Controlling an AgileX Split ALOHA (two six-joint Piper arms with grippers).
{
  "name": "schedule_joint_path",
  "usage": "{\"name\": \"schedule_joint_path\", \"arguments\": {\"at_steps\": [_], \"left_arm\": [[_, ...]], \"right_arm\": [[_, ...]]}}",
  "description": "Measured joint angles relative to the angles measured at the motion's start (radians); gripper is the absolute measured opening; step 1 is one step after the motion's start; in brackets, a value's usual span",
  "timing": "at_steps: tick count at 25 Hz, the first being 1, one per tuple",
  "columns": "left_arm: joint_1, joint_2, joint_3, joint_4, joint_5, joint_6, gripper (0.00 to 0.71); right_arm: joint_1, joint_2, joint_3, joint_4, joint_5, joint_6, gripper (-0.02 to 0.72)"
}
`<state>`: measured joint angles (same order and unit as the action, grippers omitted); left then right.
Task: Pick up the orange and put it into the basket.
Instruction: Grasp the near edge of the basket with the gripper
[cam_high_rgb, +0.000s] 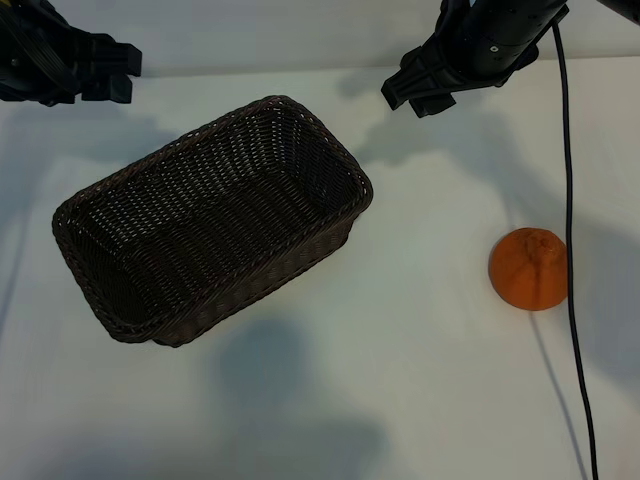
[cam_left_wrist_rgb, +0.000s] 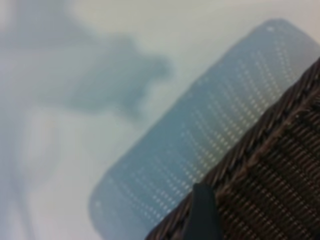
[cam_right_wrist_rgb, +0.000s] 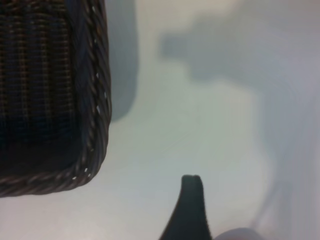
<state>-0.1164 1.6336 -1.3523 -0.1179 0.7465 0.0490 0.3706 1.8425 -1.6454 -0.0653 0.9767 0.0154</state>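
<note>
The orange (cam_high_rgb: 529, 268) lies on the white table at the right, apart from everything else and with just its edge showing at the bottom of the right wrist view. The basket (cam_high_rgb: 300, 115), dark brown wicker, sits left of centre, turned at an angle and holding nothing. My right gripper (cam_high_rgb: 403, 105) hangs open above the table by the basket's far right corner, well away from the orange. My left gripper (cam_high_rgb: 130, 73) hovers open at the far left, beyond the basket. The left wrist view shows one dark finger (cam_left_wrist_rgb: 202, 215) over the basket rim (cam_left_wrist_rgb: 260, 145). The right wrist view shows one finger (cam_right_wrist_rgb: 191, 210) beside the basket corner (cam_right_wrist_rgb: 95, 105).
A black cable (cam_high_rgb: 572, 250) runs from the right arm down the right side, passing close by the orange's right edge. Bare white table (cam_high_rgb: 420, 350) lies between the basket and the orange and along the near side.
</note>
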Motion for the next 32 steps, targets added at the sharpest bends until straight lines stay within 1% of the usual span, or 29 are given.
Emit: {"name": "schedule_joint_path", "arguments": {"at_steps": [5,7,9,11,16,19,22,25,28,30,32], "left_arm": [[0.000,0.000,0.000,0.007,-0.026,0.000,0.588],[0.000,0.000,0.000,0.007,-0.062,0.000,0.588],[0.000,0.000,0.000,0.007,-0.072,0.000,0.588],[0.000,0.000,0.000,0.007,-0.048,-0.004,0.588],[0.000,-0.028,0.001,0.007,0.051,-0.042,0.588],[0.000,-0.072,0.031,-0.018,0.059,-0.071,0.588],[-0.001,-0.125,0.123,-0.041,0.036,-0.118,0.588],[-0.005,-0.198,0.267,-0.045,-0.045,-0.176,0.588],[-0.005,-0.273,0.413,-0.045,-0.134,-0.280,0.588],[-0.005,-0.319,0.479,-0.036,-0.174,-0.346,0.588],[-0.005,-0.363,0.530,-0.003,-0.189,-0.416,0.588]], "right_arm": [[0.000,0.000,0.000,0.000,-0.006,0.000,0.595],[0.000,0.000,0.000,0.000,-0.006,0.000,0.595],[0.000,0.000,0.000,0.000,-0.006,0.000,0.595],[0.000,0.000,0.000,0.000,-0.006,0.000,0.595],[0.000,0.000,0.000,0.000,-0.011,0.000,0.595],[0.000,0.000,0.000,0.000,-0.011,0.000,0.595],[0.000,0.000,0.000,0.000,-0.011,0.000,0.595],[0.000,0.000,0.000,0.000,-0.012,-0.001,0.595],[0.000,0.000,0.000,0.000,-0.013,-0.001,0.595],[0.000,0.000,0.000,0.000,-0.013,-0.001,0.595],[0.000,0.000,0.000,0.000,-0.013,-0.001,0.595]]}}
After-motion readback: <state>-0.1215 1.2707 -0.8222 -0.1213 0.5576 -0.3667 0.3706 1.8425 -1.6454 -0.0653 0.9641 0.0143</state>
